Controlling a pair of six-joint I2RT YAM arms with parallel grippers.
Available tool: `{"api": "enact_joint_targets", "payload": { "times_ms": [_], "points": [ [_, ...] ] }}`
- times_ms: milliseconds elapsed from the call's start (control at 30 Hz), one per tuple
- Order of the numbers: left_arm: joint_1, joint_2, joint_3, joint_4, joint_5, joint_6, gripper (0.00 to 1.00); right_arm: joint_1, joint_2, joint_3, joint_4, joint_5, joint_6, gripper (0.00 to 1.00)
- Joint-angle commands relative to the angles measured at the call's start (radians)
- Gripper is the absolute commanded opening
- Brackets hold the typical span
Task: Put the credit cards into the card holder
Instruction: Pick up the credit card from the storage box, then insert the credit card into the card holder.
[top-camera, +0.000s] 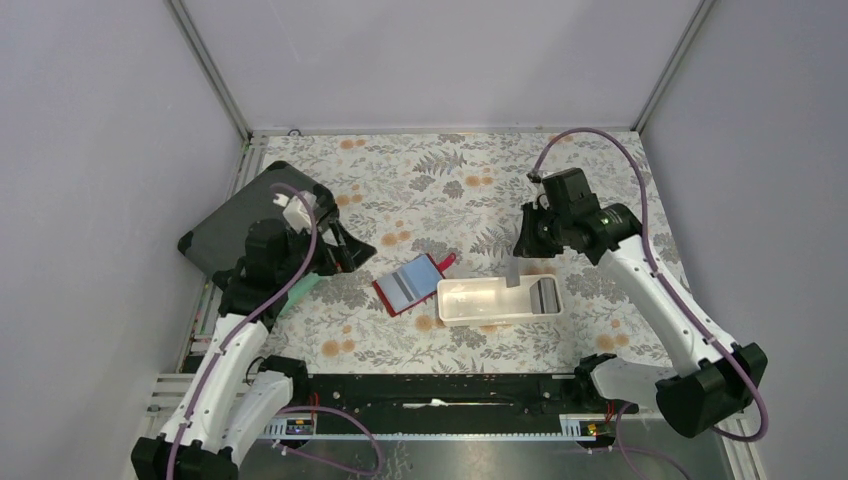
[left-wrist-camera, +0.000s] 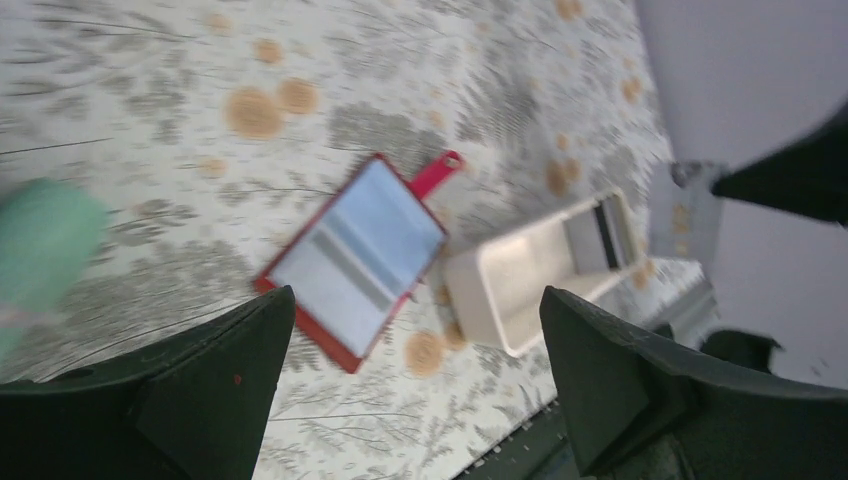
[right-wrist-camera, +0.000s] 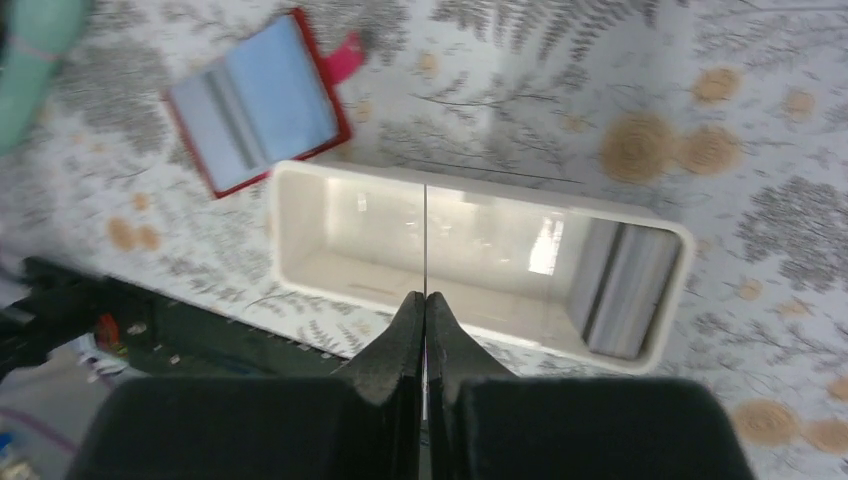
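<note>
The card holder, a red wallet (top-camera: 408, 285), lies open on the floral cloth with light blue cards (top-camera: 414, 277) showing on both halves; it also shows in the left wrist view (left-wrist-camera: 355, 255) and the right wrist view (right-wrist-camera: 255, 100). My right gripper (right-wrist-camera: 425, 297) is shut on a thin card (right-wrist-camera: 425, 240), seen edge-on, and holds it above the white tray (right-wrist-camera: 300, 215). In the top view this gripper (top-camera: 520, 258) hangs over the tray's middle. More cards (right-wrist-camera: 620, 290) stand at the tray's right end. My left gripper (left-wrist-camera: 415, 300) is open and empty, hovering to the wallet's left (top-camera: 350, 252).
The white tray (top-camera: 452, 305) lies just right of the wallet, almost touching it. A big dark grey case (top-camera: 225, 228) sits at the far left. A green object (left-wrist-camera: 40, 250) lies under my left arm. A black rail (top-camera: 440, 385) runs along the near edge.
</note>
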Motion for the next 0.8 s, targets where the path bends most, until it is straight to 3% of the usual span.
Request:
{"api": "enact_joint_targets", "payload": {
  "times_ms": [0,267,567,633,767],
  "points": [
    [-0.103,-0.029,-0.046,0.268,0.177,-0.116,0.99,-0.005,-0.076,-0.007,0.177,-0.289,0.016,0.0],
    [-0.305,0.001,-0.112,0.654,0.309,-0.323,0.99,-0.004,-0.136,-0.179,0.732,-0.784,0.272,0.0],
    [-0.433,0.075,-0.077,0.762,0.3,-0.381,0.98,0.079,-0.074,-0.144,0.868,-0.905,0.305,0.0],
    [-0.444,0.093,-0.075,0.804,0.306,-0.407,0.89,0.102,-0.065,-0.139,0.89,-0.905,0.302,0.0],
    [-0.457,0.12,-0.096,0.927,0.324,-0.485,0.52,0.123,-0.045,-0.133,0.912,-0.91,0.302,0.0]
  ]
}}
